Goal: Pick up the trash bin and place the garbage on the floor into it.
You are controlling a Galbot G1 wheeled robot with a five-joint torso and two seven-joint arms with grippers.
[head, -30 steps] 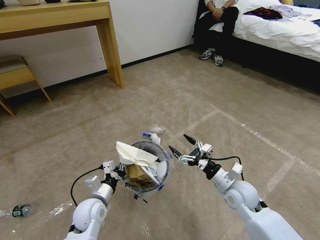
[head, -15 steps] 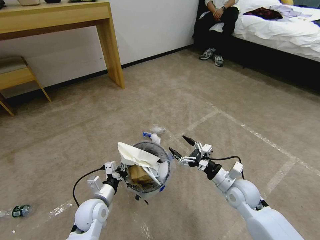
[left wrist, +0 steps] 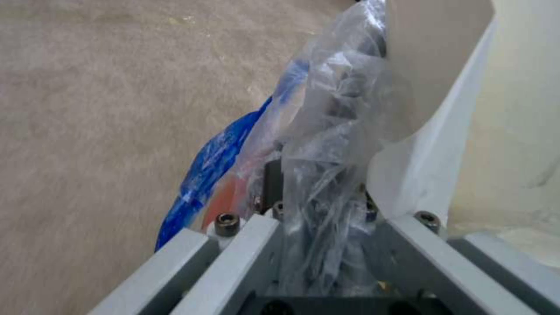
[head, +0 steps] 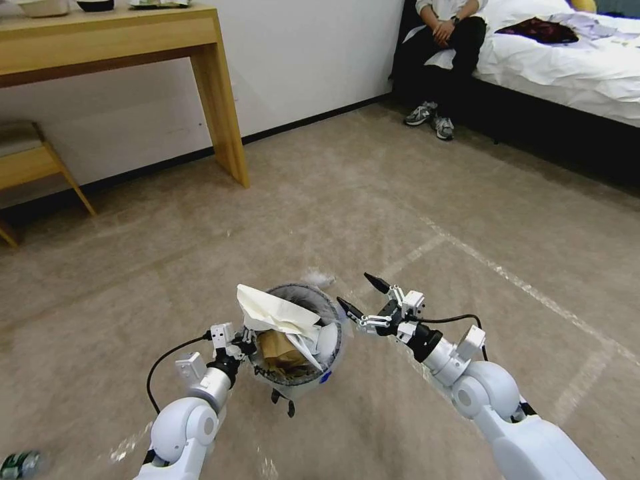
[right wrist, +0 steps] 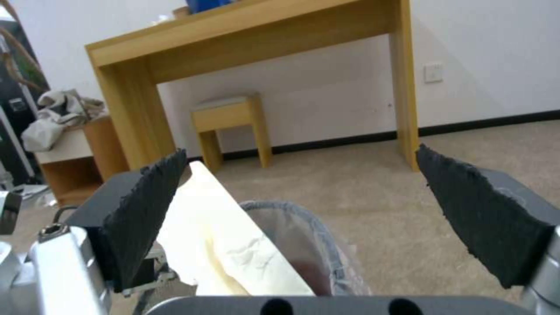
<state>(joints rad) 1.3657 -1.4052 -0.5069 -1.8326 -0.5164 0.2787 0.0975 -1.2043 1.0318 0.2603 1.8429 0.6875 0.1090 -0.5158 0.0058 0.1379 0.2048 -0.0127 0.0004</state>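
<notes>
The trash bin [head: 328, 313] hangs above the floor [head: 400, 193], my left gripper [head: 247, 345] shut on its near rim. In the left wrist view the gripper [left wrist: 318, 205] pinches the crinkly clear liner [left wrist: 327, 131] with blue marks. Garbage fills the bin: a flat white slipper [head: 275, 309] sticks out over a brown paper bag [head: 275, 349]. My right gripper [head: 361, 297] is open just right of the bin, holding nothing; its black pads [right wrist: 146, 218] stand wide apart over the bin's rim [right wrist: 303, 218]. A white tissue [head: 318, 275] lies on the carpet just beyond the bin.
A small bottle [head: 17, 463] lies on the carpet at the lower left corner. A wooden desk [head: 133, 40] and stool [head: 30, 160] stand along the far wall. A bed [head: 573, 60] with a seated person is at the back right. Open carpet lies ahead.
The whole head view has shifted, so the camera has moved. Both arms keep their pose with the bin. The blue and white wrapper beyond the bin has gone from sight.
</notes>
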